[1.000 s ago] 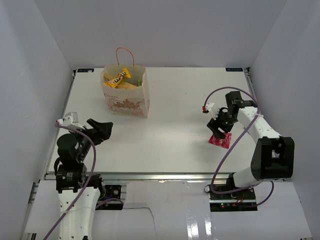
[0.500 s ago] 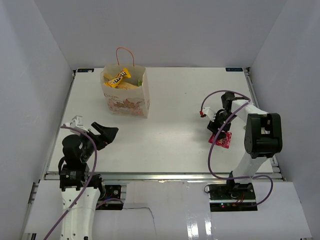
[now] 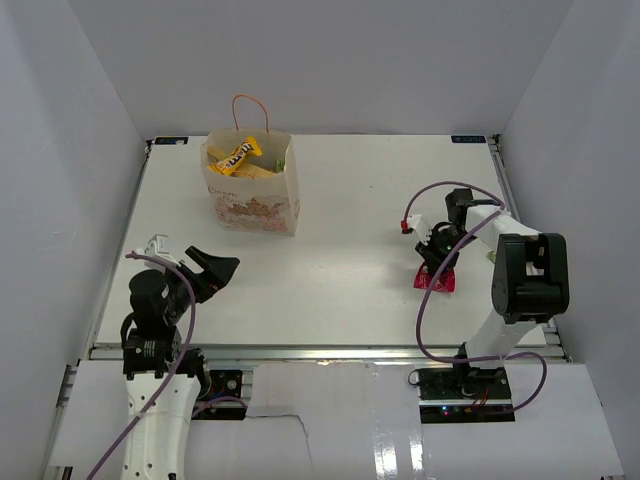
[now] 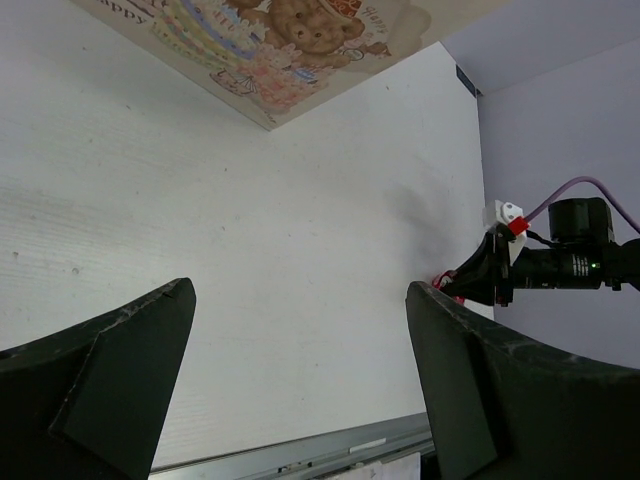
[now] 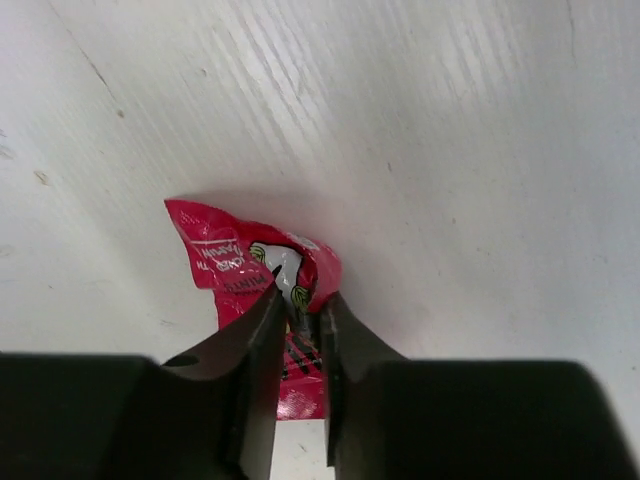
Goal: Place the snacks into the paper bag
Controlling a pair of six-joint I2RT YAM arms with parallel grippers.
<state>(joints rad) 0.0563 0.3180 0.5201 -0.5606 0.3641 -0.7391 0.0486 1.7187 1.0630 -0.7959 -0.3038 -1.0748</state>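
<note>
The cream paper bag [image 3: 252, 200] stands upright at the back left, its printed front [image 4: 290, 45] showing in the left wrist view. A yellow candy packet [image 3: 236, 156] and other snacks poke out of its open top. At the right, a red-pink pouch [image 3: 437, 281] lies on the table, crumpled upward where my right gripper [image 3: 436, 266] is shut on it. In the right wrist view the fingers pinch a fold of the pouch [image 5: 236, 262] at the right gripper [image 5: 300, 303]. My left gripper [image 3: 222, 268] hovers wide open over the front left, holding nothing [image 4: 300, 370].
White walls enclose the table on three sides. A metal rail [image 3: 300, 352] runs along the near edge. The right arm's purple cable [image 3: 430, 310] loops down toward its base. The right arm [image 4: 545, 265] shows at the far right of the left wrist view.
The right gripper's jaws have closed onto the red-pink pouch, bunching it up. The left arm has shifted slightly forward and right, still open.
</note>
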